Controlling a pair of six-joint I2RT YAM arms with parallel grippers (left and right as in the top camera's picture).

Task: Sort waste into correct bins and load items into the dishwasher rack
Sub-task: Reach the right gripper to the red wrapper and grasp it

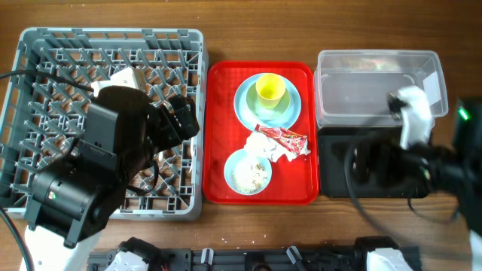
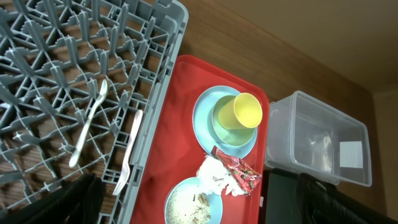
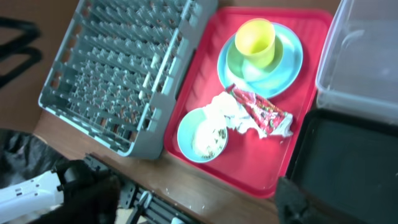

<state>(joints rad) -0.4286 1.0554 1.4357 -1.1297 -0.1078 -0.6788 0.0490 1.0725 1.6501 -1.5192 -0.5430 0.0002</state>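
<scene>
The yellow cup stands in a pale bowl on the blue-green plate on the red tray. A second bowl holds rice-like crumbs. The white napkin and red wrapper lie between them. The white spoon and fork lie in the grey rack. My left gripper is open and empty above the rack's right side. My right gripper is open and empty above the black tray. The clear tub stands behind it.
The flat red tray lies between the rack and the bins. Bare wooden table shows behind the tray and along the front edge. A black frame with knobs runs along the table's front.
</scene>
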